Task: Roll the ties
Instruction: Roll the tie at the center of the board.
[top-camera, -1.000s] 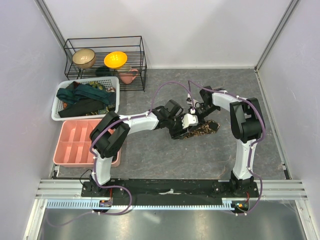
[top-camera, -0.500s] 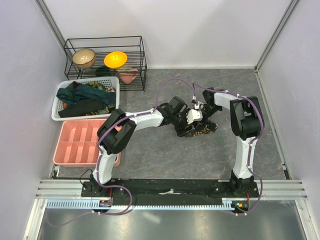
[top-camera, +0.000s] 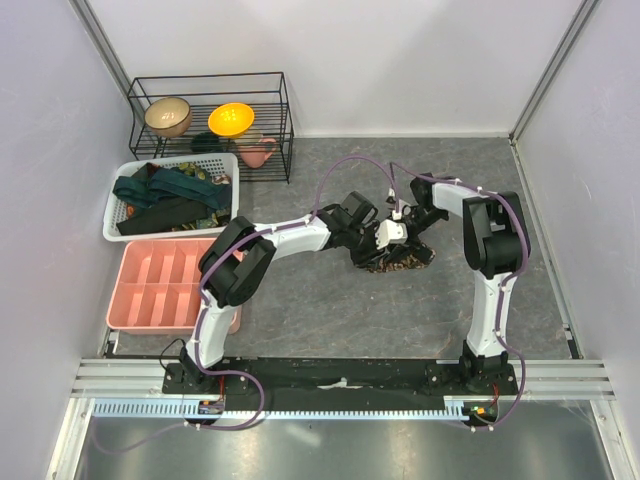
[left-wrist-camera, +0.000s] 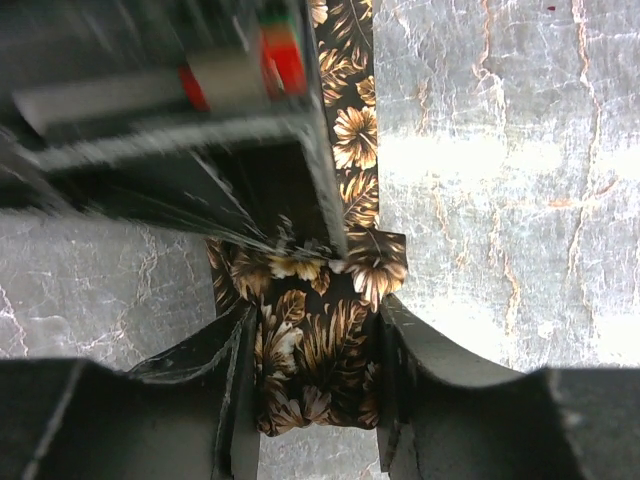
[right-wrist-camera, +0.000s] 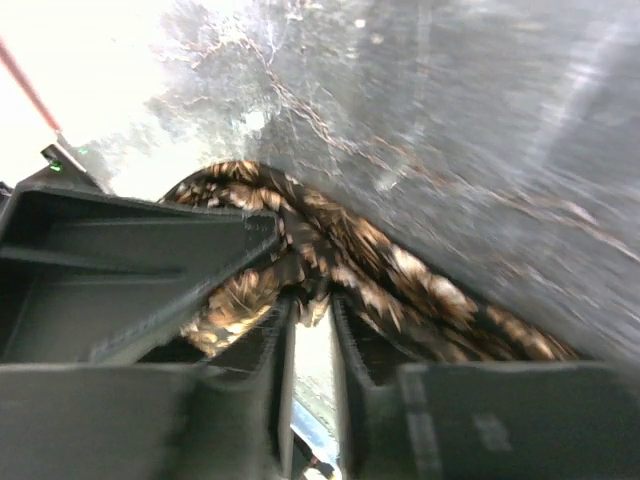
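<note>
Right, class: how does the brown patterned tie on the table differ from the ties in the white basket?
The brown tie lies on the grey table; the basket ties are piled in the white basket. The brown tie has a tan leaf print; the basket ties are mostly dark teal and black. Both are fabric strips.

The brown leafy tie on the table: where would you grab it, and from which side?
Grip the tie at its folded end, coming straight down, fingers across its narrow width. It is folded and bunched up on the table, and in the left wrist view that end fits between the fingers of the left gripper.
</note>
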